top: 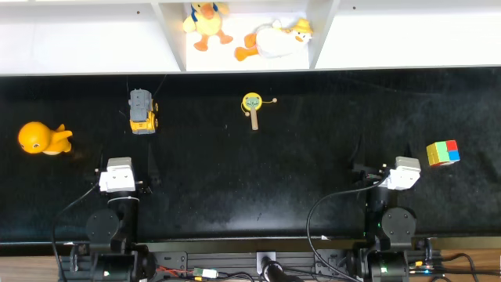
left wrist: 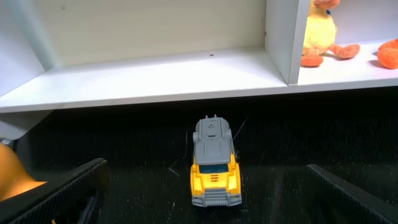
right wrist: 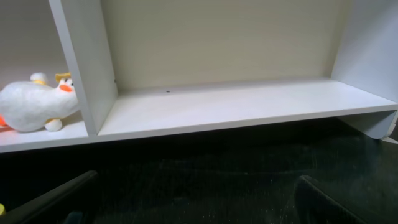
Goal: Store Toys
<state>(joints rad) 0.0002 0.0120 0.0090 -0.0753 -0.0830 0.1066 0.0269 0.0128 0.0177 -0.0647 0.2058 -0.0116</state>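
The black tabletop (top: 313, 157) carries four loose toys, and the white shelf (top: 94, 47) runs along its far edge. By my reckoning the job is about a third done. Two of six toys sit in the shelf's middle bay and four are left to store.

Both arms stand near their bases. The left claw (left wrist: 205, 180) has its fingers spread apart with nothing between them, and it points at the truck. The right claw (right wrist: 196, 186) is likewise apart and unloaded, facing the shelf's right bay.

Stored: the white duck (top: 275, 39) lies on its side, and the yellow duck (top: 207, 22) sits just beside it, to its left.

Left on the tabletop:
- The orange duck (top: 43, 139) is at the far left.
- The truck (top: 142, 111) is ahead of the left arm, near the shelf's front edge.
- The cube (top: 442, 153) is at the far right, near the right arm.
- The rattle (top: 252, 104) is at the middle, just before the ducks' bay.

The truck looks the likeliest next pick — it sits square before the spread left claw.
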